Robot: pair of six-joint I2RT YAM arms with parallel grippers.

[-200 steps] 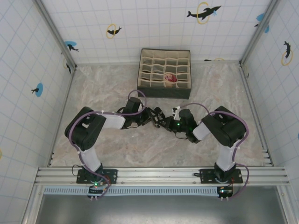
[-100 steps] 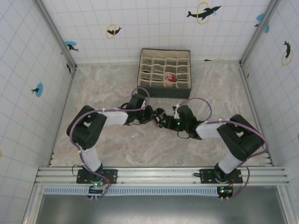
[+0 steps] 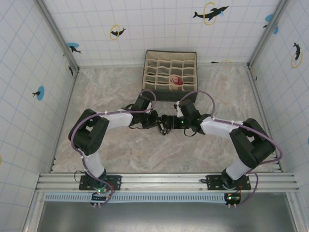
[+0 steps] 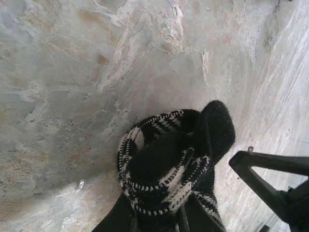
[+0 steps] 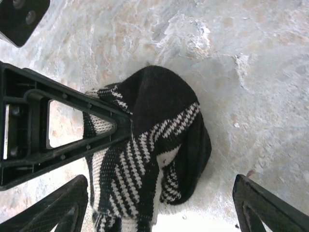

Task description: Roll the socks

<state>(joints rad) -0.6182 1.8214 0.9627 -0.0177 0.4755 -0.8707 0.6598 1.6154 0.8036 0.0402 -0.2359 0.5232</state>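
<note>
A black-and-white striped sock [image 4: 166, 166] lies bunched in a loose roll on the marble table top. My left gripper [image 4: 157, 215] is shut on its near end, and the roll bulges out beyond the fingers. From the right wrist camera the same sock [image 5: 159, 130] lies on the table with a left finger [image 5: 63, 130] pressed against its side. My right gripper [image 5: 159, 188] stands open, its fingers wide on either side of the sock and not touching it. From above, both grippers meet at mid-table, left gripper [image 3: 159, 122] facing right gripper [image 3: 173, 122].
A beige gridded organiser box [image 3: 170, 59] stands just behind the grippers, with a red-and-pale rolled bundle [image 3: 175, 81] in a front cell. Tiled walls close in the table on three sides. Bare marble [image 3: 111, 92] spreads to the left and right of the arms.
My right gripper has opened and let go of the sock. My left gripper has shut on it. My right arm has risen a little.
</note>
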